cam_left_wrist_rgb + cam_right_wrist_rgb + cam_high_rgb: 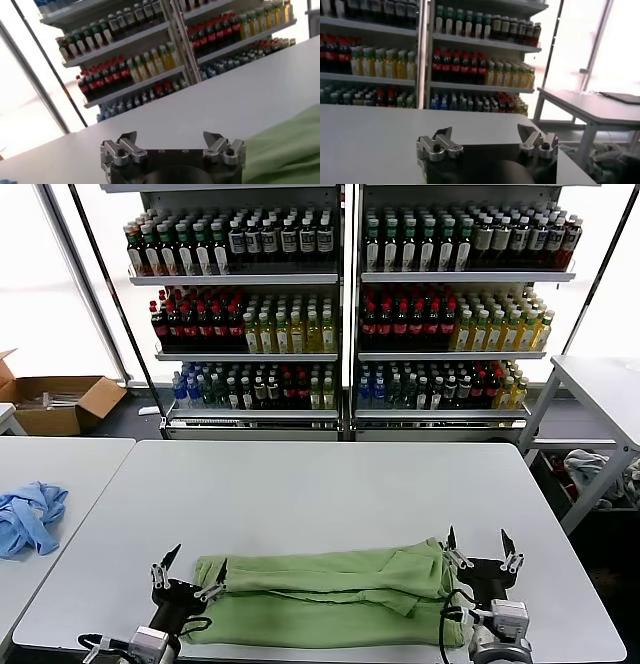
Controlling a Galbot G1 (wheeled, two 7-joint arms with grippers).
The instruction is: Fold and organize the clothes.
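Observation:
The light green clothes (325, 592) lie folded into a long band across the near edge of the white table (330, 484). My left gripper (190, 570) hovers at the band's left end, open, fingers pointing up and away, nothing between them. At the right end my right gripper (480, 549) stands open too, well above the table just right of the cloth's corner, empty. In the left wrist view the open left gripper (171, 139) shows bare table between its fingertips and a strip of green clothes (290, 150) to one side. The right wrist view shows the open right gripper (486, 134) over bare table.
A light blue garment (28, 514) lies on a second table at the left. Drink shelves (340, 304) stand behind the table. A cardboard box (55, 402) sits on the floor at the far left. Another white table (600, 379) stands at the right with cloth under it.

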